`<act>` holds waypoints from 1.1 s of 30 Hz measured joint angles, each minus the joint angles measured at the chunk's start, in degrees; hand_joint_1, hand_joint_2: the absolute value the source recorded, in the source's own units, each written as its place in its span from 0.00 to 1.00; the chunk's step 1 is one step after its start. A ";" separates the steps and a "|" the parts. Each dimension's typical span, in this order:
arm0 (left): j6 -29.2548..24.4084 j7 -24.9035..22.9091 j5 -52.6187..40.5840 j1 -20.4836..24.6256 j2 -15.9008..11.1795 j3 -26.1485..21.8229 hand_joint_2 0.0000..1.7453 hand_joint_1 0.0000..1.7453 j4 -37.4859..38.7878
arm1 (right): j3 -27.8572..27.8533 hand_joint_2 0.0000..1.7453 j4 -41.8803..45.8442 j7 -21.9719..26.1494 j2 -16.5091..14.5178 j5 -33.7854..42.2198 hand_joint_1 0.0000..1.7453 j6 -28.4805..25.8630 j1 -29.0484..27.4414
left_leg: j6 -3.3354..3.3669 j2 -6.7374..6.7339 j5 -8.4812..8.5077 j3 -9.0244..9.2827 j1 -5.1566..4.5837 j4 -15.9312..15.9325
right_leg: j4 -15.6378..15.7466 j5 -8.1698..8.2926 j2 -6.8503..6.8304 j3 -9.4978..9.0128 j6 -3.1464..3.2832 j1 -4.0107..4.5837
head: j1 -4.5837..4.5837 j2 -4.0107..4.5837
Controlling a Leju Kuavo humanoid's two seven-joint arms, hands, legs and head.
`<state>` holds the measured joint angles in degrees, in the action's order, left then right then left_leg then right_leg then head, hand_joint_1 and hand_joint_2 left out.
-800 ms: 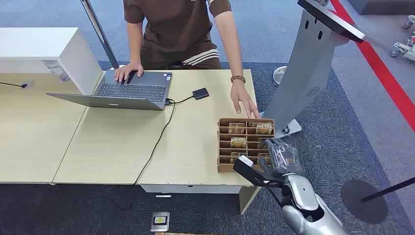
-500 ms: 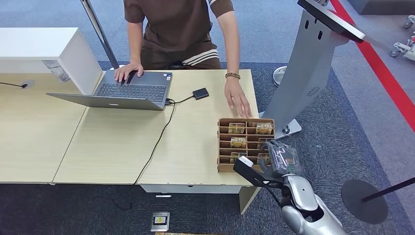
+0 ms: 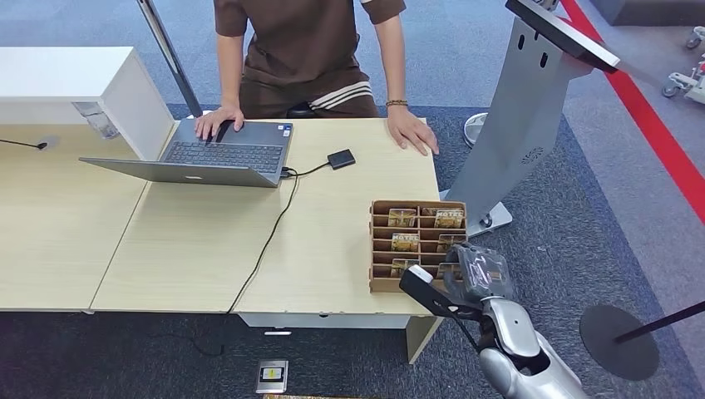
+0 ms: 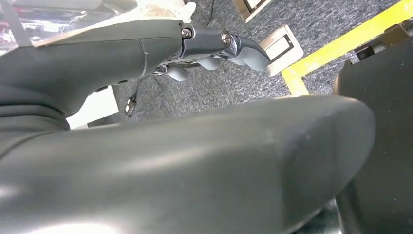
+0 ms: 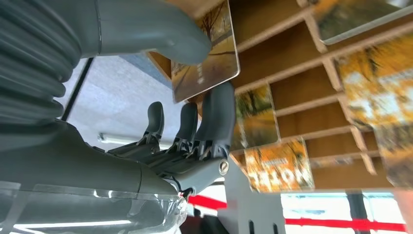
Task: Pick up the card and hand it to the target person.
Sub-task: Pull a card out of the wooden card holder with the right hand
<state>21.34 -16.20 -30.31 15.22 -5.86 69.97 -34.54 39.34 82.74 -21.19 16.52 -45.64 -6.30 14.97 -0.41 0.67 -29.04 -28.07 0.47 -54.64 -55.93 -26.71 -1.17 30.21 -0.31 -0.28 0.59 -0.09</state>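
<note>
- My right hand (image 3: 475, 273) pinches a card (image 5: 207, 51) between thumb and finger, at the near right corner of the rack (image 3: 381, 249).
- My left hand (image 4: 214, 46) seems slack, fingers apart, holding nothing.
- Far across the desk (image 3: 191, 241), the person (image 3: 303, 50) rests a hand (image 3: 413, 133).

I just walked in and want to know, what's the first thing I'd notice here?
Probably the right robot hand pinching a golden autumn-picture card at the near end of the brown cardboard card rack, which sits at the table's right corner. Next, the person standing across the table, one hand on the open laptop and the other flat on the tabletop.
</note>
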 joint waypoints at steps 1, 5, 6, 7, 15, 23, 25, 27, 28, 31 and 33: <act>0.04 0.01 -0.06 0.01 0.00 -0.09 0.00 0.00 0.02 | 0.00 1.00 -0.23 0.00 0.00 0.14 0.63 -0.03 -0.02 | 0.00 -0.01 0.00 0.00 0.00 0.00 | 0.00 0.00 0.00 0.00 0.00 0.00 | 0.01 0.00; 0.30 0.28 -0.64 0.10 0.00 -0.36 0.00 0.00 0.05 | 0.03 1.00 -0.93 0.15 -0.05 0.33 0.69 -0.22 0.05 | 0.00 -0.02 0.00 0.00 0.00 0.00 | 0.00 0.01 0.01 0.00 0.01 0.00 | 0.01 0.00; 0.36 0.38 -0.79 0.11 0.00 -0.43 0.00 0.00 0.06 | 0.04 1.00 -1.10 0.20 -0.08 0.37 0.72 -0.27 0.09 | 0.00 -0.01 0.00 0.00 0.00 0.00 | 0.00 0.01 0.01 0.00 0.01 0.00 | 0.01 0.00; 0.41 0.46 -0.87 0.11 0.00 -0.50 0.00 0.00 0.07 | 0.04 1.00 -1.25 0.23 -0.13 0.39 0.73 -0.33 0.13 | 0.00 -0.01 0.00 0.00 0.00 0.00 | 0.00 0.01 0.01 0.00 0.01 0.00 | 0.01 0.01; 0.69 0.42 -0.66 0.12 0.00 -0.67 0.00 0.00 0.07 | 0.04 1.00 -1.98 0.43 -0.31 0.42 0.77 -0.44 0.43 | 0.00 -0.02 0.00 0.00 0.00 0.00 | 0.00 0.01 0.01 0.00 0.01 0.00 | 0.00 0.00; 0.50 -0.11 0.39 0.11 -0.02 -1.00 0.00 0.00 0.07 | 0.02 1.00 -1.64 0.42 -0.25 -0.31 0.75 -1.23 0.36 | 0.00 -0.03 0.00 0.02 0.00 0.00 | 0.00 0.01 0.02 0.00 0.01 0.00 | 0.01 0.00; 0.46 -0.20 0.56 0.11 -0.04 -1.03 0.00 0.00 0.07 | 0.01 1.00 -1.17 0.34 -0.19 -0.82 0.77 -1.26 0.25 | 0.00 -0.04 0.00 0.02 0.00 0.00 | 0.00 0.01 0.02 0.00 0.01 0.00 | 0.00 0.00; 0.44 -0.27 0.66 0.10 -0.09 -1.05 0.00 0.00 0.07 | -0.02 1.00 -0.60 0.22 -0.07 -1.41 0.79 -1.25 0.14 | 0.00 -0.04 0.00 0.02 0.00 0.00 | 0.00 0.01 0.02 0.00 0.02 0.00 | 0.00 0.00; 0.43 -0.29 0.73 0.10 -0.12 -1.05 0.00 0.00 0.07 | -0.02 1.00 -0.21 0.20 0.01 -1.71 0.80 -1.23 0.07 | 0.00 -0.04 0.00 0.02 0.00 0.00 | 0.00 0.01 0.03 0.01 0.02 0.00 | 0.00 0.00; 0.32 -0.37 1.03 0.09 -0.22 -1.05 0.00 0.00 0.07 | -0.02 1.00 1.65 0.22 0.20 -2.87 0.87 -1.00 -0.18 | 0.00 -0.04 0.00 0.01 0.00 0.00 | 0.00 0.01 0.03 0.02 0.02 0.00 | 0.01 0.00; 0.23 -0.46 1.28 0.08 -0.27 -1.07 0.00 0.00 0.07 | -0.02 1.00 3.35 0.45 0.26 -3.69 0.95 -0.67 -0.35 | 0.00 -0.04 0.00 0.01 0.00 0.00 | 0.00 0.01 0.03 0.02 0.02 0.00 | 0.01 0.00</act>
<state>21.57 -16.66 -29.03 15.30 -6.13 68.90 -34.47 39.32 86.09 -20.74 16.79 -49.33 -6.97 14.62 -0.41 0.63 -29.04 -28.06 0.48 -54.65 -55.93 -26.70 -1.13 30.23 -0.29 -0.27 0.60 -0.09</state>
